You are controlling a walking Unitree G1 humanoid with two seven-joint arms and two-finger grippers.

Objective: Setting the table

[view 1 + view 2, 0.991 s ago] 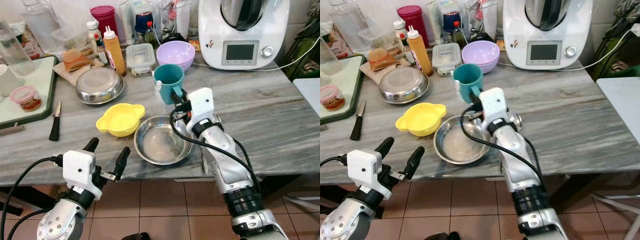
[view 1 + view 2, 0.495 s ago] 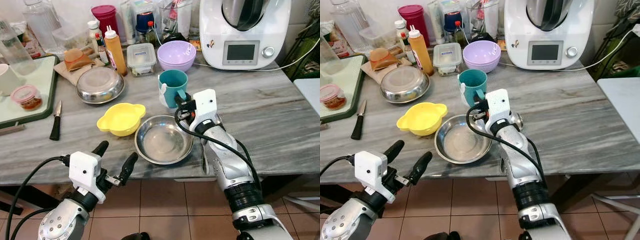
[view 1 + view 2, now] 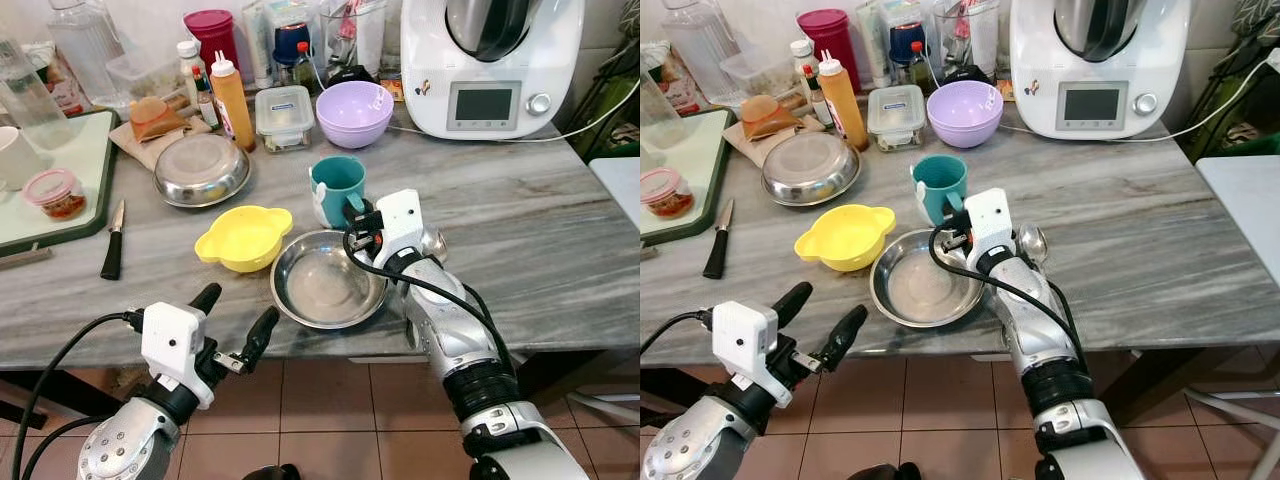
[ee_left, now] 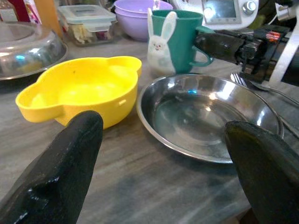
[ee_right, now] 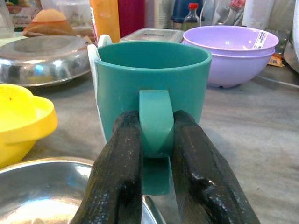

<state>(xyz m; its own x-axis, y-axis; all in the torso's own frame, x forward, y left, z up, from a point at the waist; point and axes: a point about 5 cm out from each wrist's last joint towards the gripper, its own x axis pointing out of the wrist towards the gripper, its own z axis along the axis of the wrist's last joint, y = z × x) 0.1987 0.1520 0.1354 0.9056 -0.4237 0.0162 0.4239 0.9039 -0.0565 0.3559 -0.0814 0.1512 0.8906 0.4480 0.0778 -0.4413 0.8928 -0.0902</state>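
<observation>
A: Teal ceramic, it seems: the teal mug (image 5: 154, 84) is held by its handle (image 5: 155, 122), which is pinched between the two black fingers (image 5: 119, 172) of the right gripper (image 3: 362, 218). Compared with one second ago, the mug is seen lower and in about the same place over the grey marble table (image 3: 560, 230), just behind the rim of the empty steel bowl (image 3: 325, 285).

B: So it is being lowered at the setting place?

A: That is judged so. The mug is upright and appears to stand on the table, though contact cannot be confirmed. A spoon (image 3: 1031, 241) is seen just right of the wrist, and the yellow bowl (image 3: 242, 237) lies to the left of the steel bowl.

B: And the other arm?

A: The left gripper (image 3: 234, 322) is held low before the table edge, with its fingers spread wide and nothing between them. A release of the handle is probably what is required next.
</observation>
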